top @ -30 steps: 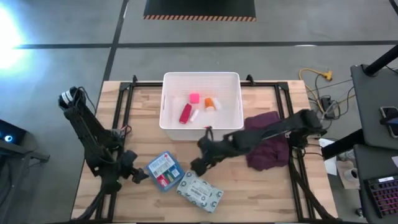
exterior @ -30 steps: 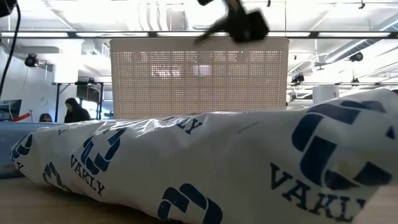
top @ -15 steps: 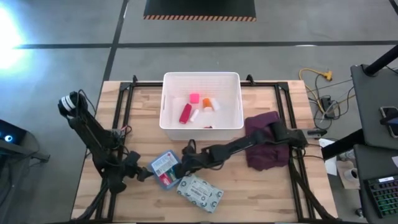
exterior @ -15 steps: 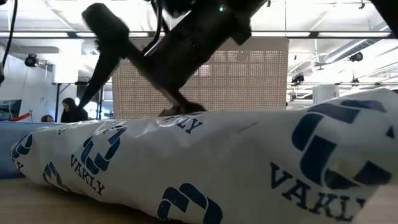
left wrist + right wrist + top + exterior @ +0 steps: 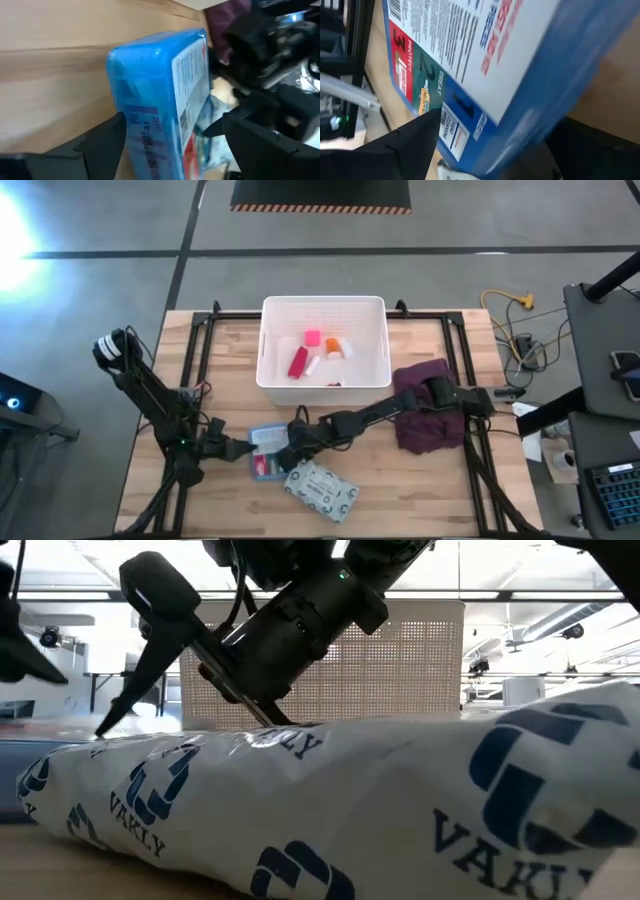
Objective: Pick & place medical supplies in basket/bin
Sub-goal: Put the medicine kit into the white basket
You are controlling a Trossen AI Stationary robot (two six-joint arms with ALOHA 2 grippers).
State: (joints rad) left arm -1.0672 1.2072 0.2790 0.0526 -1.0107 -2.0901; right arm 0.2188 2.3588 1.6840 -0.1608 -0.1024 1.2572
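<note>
**Two grippers crowding one first-aid box, could get messy**

White bin (image 5: 325,395) sits at the table's (image 5: 430,480) far-middle edge, red bottle (image 5: 298,362) inside. Near the front edge, the blue first-aid box (image 5: 266,452) lies between both grippers: left gripper (image 5: 236,450) spread around one end, right gripper (image 5: 292,448) spread around the other. If both close, I'd guess they fight over it or knock the patterned packet (image 5: 322,487).
</note>
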